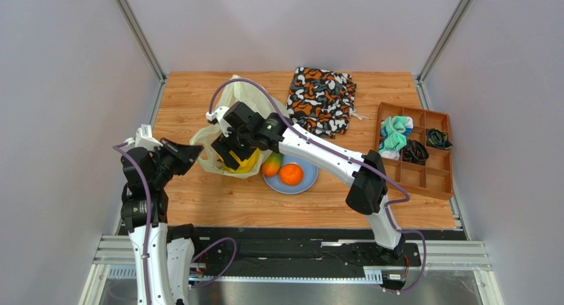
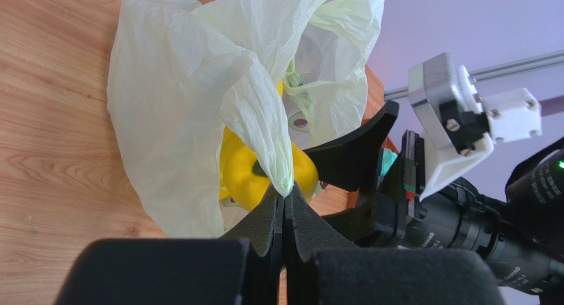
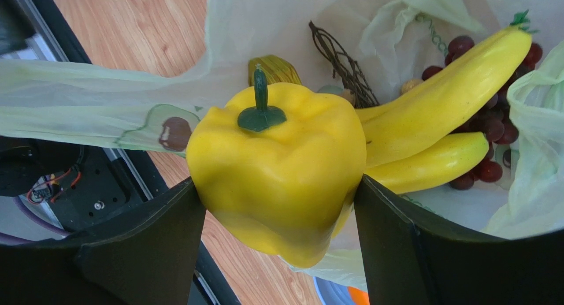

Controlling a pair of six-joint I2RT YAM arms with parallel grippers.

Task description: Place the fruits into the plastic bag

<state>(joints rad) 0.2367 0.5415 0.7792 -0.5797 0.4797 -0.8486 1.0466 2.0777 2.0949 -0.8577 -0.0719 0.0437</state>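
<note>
Right pincer grips a yellow pepper-shaped fruit by its sides at the mouth of the plastic bag; left pincer is pressed together on a fold of the bag's rim.

From my top view the bag lies on the tabletop at about 10 o'clock from the blue plate, just beside it. An orange and a red-green mango rest on the plate, the mango at 9 o'clock of the orange and touching it. Through the right wrist camera I see bananas and dark red grapes inside the bag, beyond the held fruit. A patterned cloth bag lies at 1 o'clock from the plate, and a compartment tray sits at 3 o'clock.
</note>
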